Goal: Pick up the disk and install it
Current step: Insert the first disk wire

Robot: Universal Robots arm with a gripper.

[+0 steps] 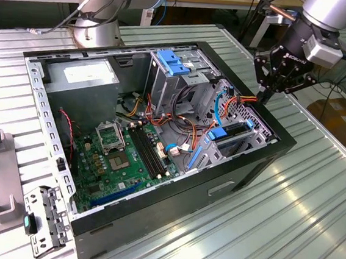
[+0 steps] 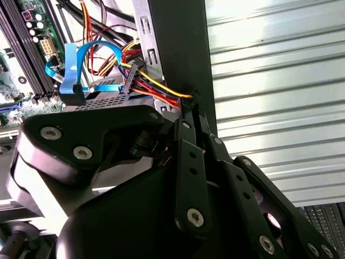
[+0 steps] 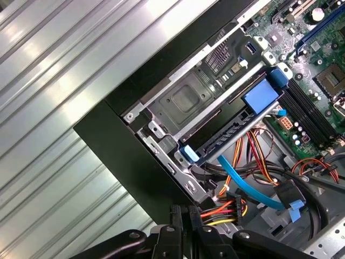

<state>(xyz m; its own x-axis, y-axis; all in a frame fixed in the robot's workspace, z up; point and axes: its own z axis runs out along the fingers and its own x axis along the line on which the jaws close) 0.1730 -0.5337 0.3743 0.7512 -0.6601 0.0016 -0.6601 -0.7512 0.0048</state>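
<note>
Crowding both wrist views, the black gripper (image 2: 190, 102) has its fingers drawn together, pinching the red, orange and yellow power wires (image 2: 161, 89) at the rim of the computer case (image 1: 172, 197), toward the exterior view's upper right. The disk (image 1: 235, 131) already lies in its drive bay (image 1: 261, 138) just below, blue carrier edges showing, so the step in hand looks like cabling; moving that lead calls for care to stay clear of the blue data cable (image 3: 245, 182)
</note>
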